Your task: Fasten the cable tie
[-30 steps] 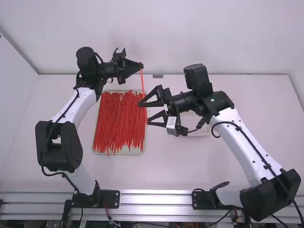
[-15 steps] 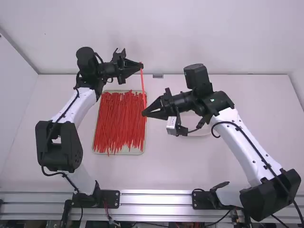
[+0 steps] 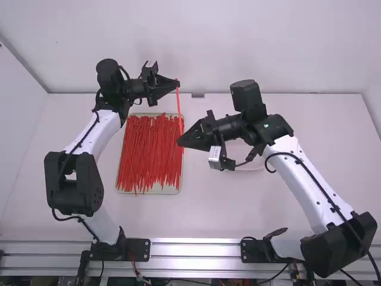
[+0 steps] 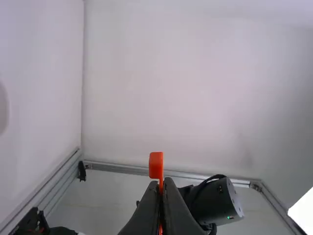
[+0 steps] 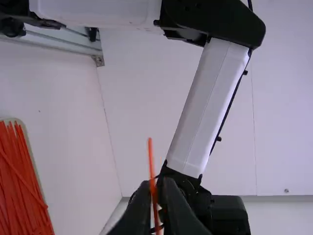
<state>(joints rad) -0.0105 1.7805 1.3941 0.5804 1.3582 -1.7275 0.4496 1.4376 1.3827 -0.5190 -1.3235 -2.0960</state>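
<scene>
A single red cable tie (image 3: 178,107) is held level above the far edge of the tray. My left gripper (image 3: 174,84) is shut on its head end, and the square head (image 4: 156,165) sticks out just past the fingertips (image 4: 161,188). My right gripper (image 3: 180,140) is shut on the tie's tail end. In the right wrist view the thin strap (image 5: 150,161) rises from between the gripper's fingers (image 5: 155,190) toward the left arm (image 5: 205,117).
A beige tray (image 3: 150,191) with a heap of many red cable ties (image 3: 149,152) lies on the white table, left of the middle and below both grippers. A wall and a metal rail (image 3: 197,94) bound the table's far edge.
The right gripper, wide open beside the level tie a second ago, has shut on its tail end. The left arm has kept still with the tie's head.
</scene>
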